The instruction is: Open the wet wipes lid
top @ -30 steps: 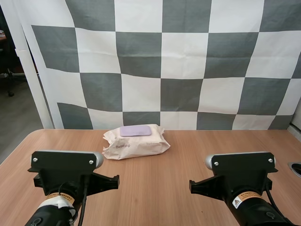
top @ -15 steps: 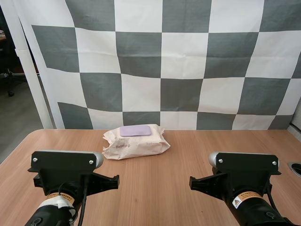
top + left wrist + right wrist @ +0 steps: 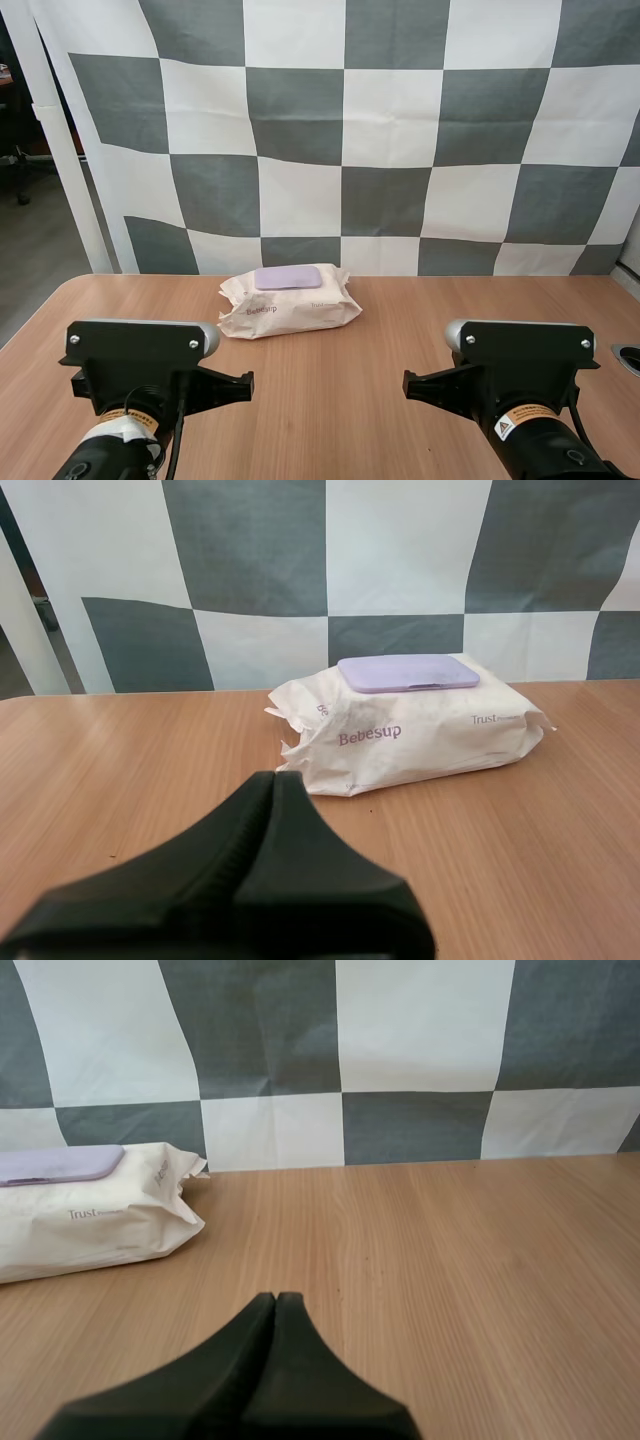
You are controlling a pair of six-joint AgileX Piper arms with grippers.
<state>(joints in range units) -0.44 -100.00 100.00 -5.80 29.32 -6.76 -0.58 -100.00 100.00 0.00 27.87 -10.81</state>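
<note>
On table (image 3: 340, 400), pack of wet wipes (image 3: 290, 302) lying flat toward far edge, purple lid (image 3: 288, 277) facing up and sitting closed, likely so fingertip can catch its rim. Left gripper (image 3: 272, 777) hovering low, well short of pack, fingers pressed into one wedge, gripping nothing. Right gripper (image 3: 276, 1298) likewise pinched together and empty, pointing past pack's right end. Opening seemingly not yet begun

You've got a smooth, matt wood-grain table (image 3: 350, 390) w/ a wet wipes pack (image 3: 410, 745) of crinkly, low-sheen cream plastic film, its lid (image 3: 407, 672) smooth, slightly glossy lilac plastic, & your left gripper (image 3: 272, 780) & right gripper (image 3: 276, 1300) in matt black plastic.
</note>
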